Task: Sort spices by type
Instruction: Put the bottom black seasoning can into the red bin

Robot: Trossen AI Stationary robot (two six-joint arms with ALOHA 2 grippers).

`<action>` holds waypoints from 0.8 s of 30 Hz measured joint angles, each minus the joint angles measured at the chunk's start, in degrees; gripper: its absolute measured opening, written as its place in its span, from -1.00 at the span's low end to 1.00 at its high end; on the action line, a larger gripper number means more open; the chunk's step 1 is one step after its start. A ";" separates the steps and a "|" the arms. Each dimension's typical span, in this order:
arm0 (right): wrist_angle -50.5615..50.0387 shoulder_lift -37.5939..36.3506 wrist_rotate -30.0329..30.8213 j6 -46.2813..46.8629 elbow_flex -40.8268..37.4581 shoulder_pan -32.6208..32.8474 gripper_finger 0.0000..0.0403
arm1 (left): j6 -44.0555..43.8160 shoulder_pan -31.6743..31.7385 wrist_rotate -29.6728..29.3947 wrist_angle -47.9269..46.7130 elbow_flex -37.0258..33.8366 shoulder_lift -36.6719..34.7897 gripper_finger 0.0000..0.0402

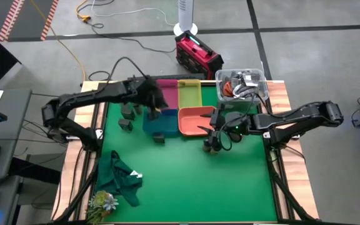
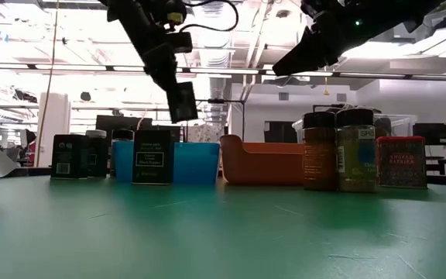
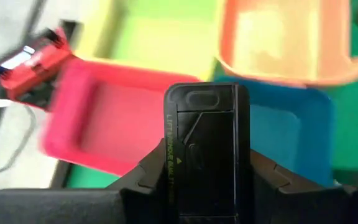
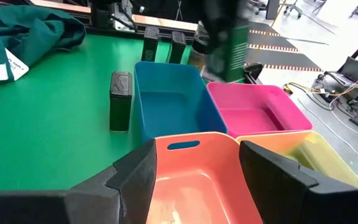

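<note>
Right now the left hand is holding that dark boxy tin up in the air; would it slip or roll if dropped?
The dark boxy tin looks rigid with flat sides, so the left hand probably grips it firmly. Dropped, it likely topples flat rather than rolls.

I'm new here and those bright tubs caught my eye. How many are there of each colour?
Pink tub: 1
Yellow-green tub: 1
Blue tub: 1
Orange tub: 1
Total: 4
</note>
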 joint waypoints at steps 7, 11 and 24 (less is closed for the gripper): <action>0.66 0.00 -0.08 -0.03 0.00 0.00 0.29 | 4.52 6.97 0.91 0.90 4.08 3.44 -0.37; 1.16 0.00 -0.13 -0.41 0.00 0.04 0.29 | 8.13 9.09 1.50 -1.58 10.44 10.04 -0.37; 0.65 0.00 -0.17 -0.47 -0.06 0.13 0.29 | 20.40 13.74 2.28 -7.95 25.34 29.14 -0.37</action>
